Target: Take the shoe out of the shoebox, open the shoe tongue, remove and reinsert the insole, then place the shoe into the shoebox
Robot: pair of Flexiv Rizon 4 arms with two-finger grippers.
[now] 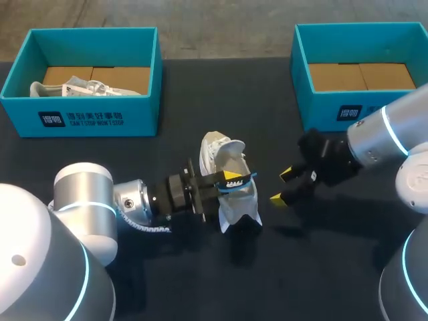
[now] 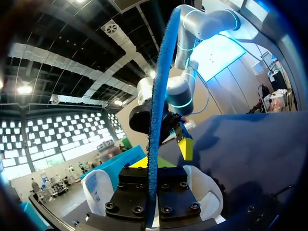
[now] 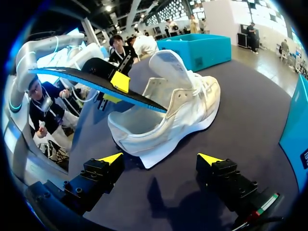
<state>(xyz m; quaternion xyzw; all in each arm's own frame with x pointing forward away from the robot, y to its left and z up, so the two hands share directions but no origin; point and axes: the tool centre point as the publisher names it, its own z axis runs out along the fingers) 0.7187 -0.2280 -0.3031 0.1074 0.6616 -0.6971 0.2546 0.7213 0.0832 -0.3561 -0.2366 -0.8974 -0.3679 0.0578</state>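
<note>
Now the left gripper [image 1: 233, 179] is closed on the blue insole [image 3: 86, 79], held just over the white shoe [image 1: 241, 206] at mid-frame, likely to be slid back in. The right gripper [image 1: 283, 186] is held open beside the shoe, maybe to steady it.

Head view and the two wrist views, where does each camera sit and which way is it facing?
Head view: above and behind, looking down on the table; both arms enter, left gripper holding the insole over the white shoe, right gripper open beside it.
Left wrist view: on the left wrist, looking past its own fingers along the edge-on insole toward the right arm.
Right wrist view: on the right wrist, facing the shoe past its own fingers.
Shared: all show shoe and insole.
</note>
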